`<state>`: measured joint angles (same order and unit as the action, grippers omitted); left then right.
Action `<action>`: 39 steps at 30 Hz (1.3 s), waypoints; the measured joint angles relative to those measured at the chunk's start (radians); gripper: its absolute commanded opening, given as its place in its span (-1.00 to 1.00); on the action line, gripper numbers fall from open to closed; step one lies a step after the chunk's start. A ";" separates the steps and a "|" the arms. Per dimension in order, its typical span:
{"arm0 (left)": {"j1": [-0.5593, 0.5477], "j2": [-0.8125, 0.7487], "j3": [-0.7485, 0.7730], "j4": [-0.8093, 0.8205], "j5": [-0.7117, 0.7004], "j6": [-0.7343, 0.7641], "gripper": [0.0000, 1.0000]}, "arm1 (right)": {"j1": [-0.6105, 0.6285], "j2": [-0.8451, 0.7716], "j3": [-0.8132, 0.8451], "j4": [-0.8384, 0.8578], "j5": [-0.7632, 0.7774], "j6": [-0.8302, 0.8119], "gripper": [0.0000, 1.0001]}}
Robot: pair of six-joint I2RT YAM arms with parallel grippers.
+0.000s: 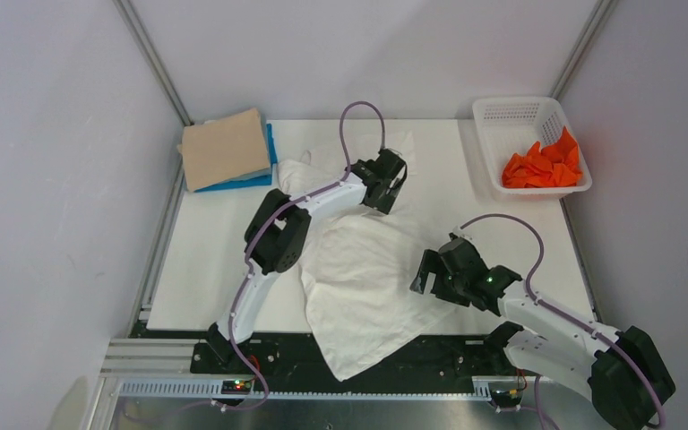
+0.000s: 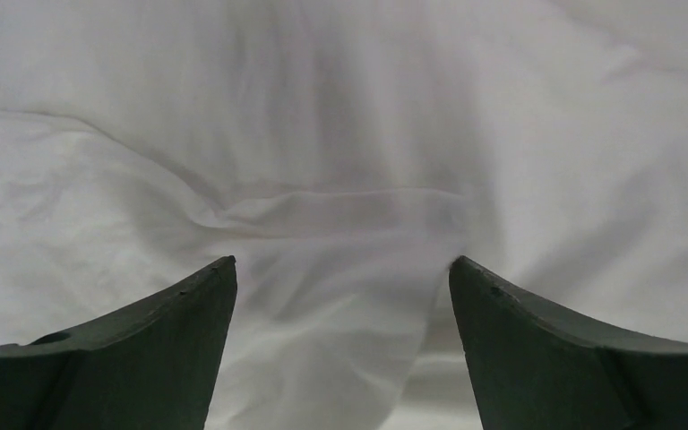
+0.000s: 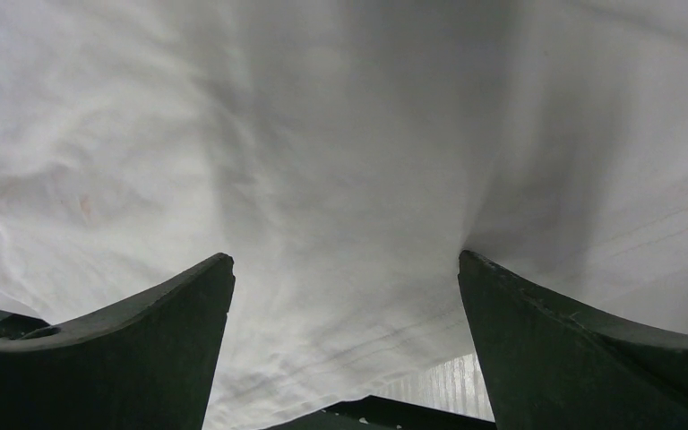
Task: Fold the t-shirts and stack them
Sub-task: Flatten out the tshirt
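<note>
While both claws hang spread wide with nothing between them, we start at the left gripper (image 2: 342, 264). Its fingers straddle a soft ridge of the white t-shirt (image 1: 367, 278), out toward the far edge of the table (image 1: 206, 269). Same story at the right gripper (image 3: 345, 260): jaws wide over the cloth's right side, by the near edge. The shirt sprawls crumpled down the middle of the table, one end spilling over the near edge. We'd judge it thin, light and limp (it'll sag and slide, with no stiffness to help). So pinch at a hem, a shoulder seam or a raised wrinkle, two points at once. Far-left corner: the beige t-shirt (image 1: 224, 148) lies folded atop the blue t-shirt (image 1: 264, 179). Far-right corner: the orange t-shirt (image 1: 545, 166) is bunched in the white basket (image 1: 502, 112). Writing, labels, brands? None we can read.
</note>
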<state>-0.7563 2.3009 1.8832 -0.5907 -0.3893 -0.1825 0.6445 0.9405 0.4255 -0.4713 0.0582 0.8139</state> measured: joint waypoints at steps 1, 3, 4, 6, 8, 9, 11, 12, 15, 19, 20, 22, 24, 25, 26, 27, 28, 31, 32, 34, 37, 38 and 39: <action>0.006 0.006 0.000 -0.005 0.000 0.000 0.69 | -0.006 -0.003 -0.003 0.004 -0.003 0.000 0.99; 0.016 0.013 0.000 -0.014 0.001 -0.001 0.42 | -0.021 -0.008 -0.006 0.009 -0.010 0.000 0.99; 0.021 0.016 0.000 -0.018 0.001 0.000 0.22 | -0.030 -0.010 -0.008 0.011 -0.015 0.000 0.99; 0.029 0.016 0.000 -0.024 0.000 -0.006 -0.15 | -0.047 -0.015 -0.012 0.017 -0.022 0.000 0.99; 0.039 0.016 0.000 -0.024 0.000 -0.017 -0.55 | -0.061 -0.019 -0.017 0.023 -0.027 0.000 0.99; 0.043 0.016 0.000 -0.025 0.000 -0.028 -0.66 | -0.071 -0.021 -0.019 0.027 -0.032 0.000 0.99; 0.051 0.016 0.000 -0.026 0.001 -0.047 -0.91 | -0.092 -0.018 -0.021 0.037 -0.041 -0.003 0.99; 0.056 0.012 -0.005 -0.024 0.002 -0.055 -0.97 | -0.106 -0.012 -0.021 0.045 -0.046 -0.005 0.99; 0.082 -0.024 -0.041 -0.025 0.003 -0.085 -1.00 | -0.155 0.021 -0.020 0.082 -0.071 -0.012 0.99; 0.130 -0.151 -0.172 -0.015 -0.013 -0.149 -0.99 | -0.274 0.069 -0.010 0.129 -0.128 -0.023 0.99; 0.140 -0.208 -0.227 -0.018 -0.019 -0.174 -1.00 | -0.305 0.077 -0.005 0.137 -0.137 -0.026 0.99; 0.174 -0.285 -0.302 -0.005 -0.026 -0.211 -1.00 | -0.362 0.093 0.005 0.147 -0.155 -0.036 0.99; 0.214 -0.406 -0.434 0.020 -0.032 -0.264 -1.00 | -0.410 0.105 0.014 0.145 -0.164 -0.054 0.99; 0.237 -0.478 -0.516 0.031 -0.040 -0.294 -1.00 | -0.428 0.109 0.017 0.142 -0.167 -0.062 0.99; 0.258 -0.549 -0.593 0.034 -0.053 -0.327 -1.00 | -0.449 0.111 0.022 0.133 -0.170 -0.072 0.99; 0.280 -0.616 -0.673 0.041 -0.068 -0.359 -0.98 | -0.466 0.114 0.025 0.127 -0.173 -0.080 0.99; 0.298 -0.678 -0.745 0.045 -0.082 -0.391 -0.96 | -0.483 0.114 0.027 0.119 -0.174 -0.089 0.99; 0.321 -0.863 -0.970 0.047 -0.109 -0.481 -0.86 | -0.516 0.114 0.031 0.102 -0.183 -0.110 0.99; 0.321 -0.912 -1.026 0.044 -0.108 -0.502 -0.85 | -0.523 0.113 0.032 0.098 -0.187 -0.116 0.99; 0.320 -1.040 -1.165 0.031 -0.102 -0.554 -0.79 | -0.531 0.113 0.035 0.089 -0.192 -0.129 0.99; 0.320 -1.226 -1.313 -0.009 -0.102 -0.634 -0.66 | -0.535 0.113 0.039 0.072 -0.195 -0.148 0.99; 0.320 -1.288 -1.354 -0.028 -0.104 -0.664 -0.63 | -0.536 0.112 0.040 0.068 -0.195 -0.154 0.99; 0.320 -1.334 -1.379 -0.050 -0.106 -0.688 -0.62 | -0.536 0.112 0.041 0.063 -0.194 -0.160 0.99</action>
<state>-0.4358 0.9665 0.5045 -0.6407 -0.4953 -0.8703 0.1089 1.0527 0.4667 -0.4080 -0.1360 0.6540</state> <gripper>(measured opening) 0.152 0.993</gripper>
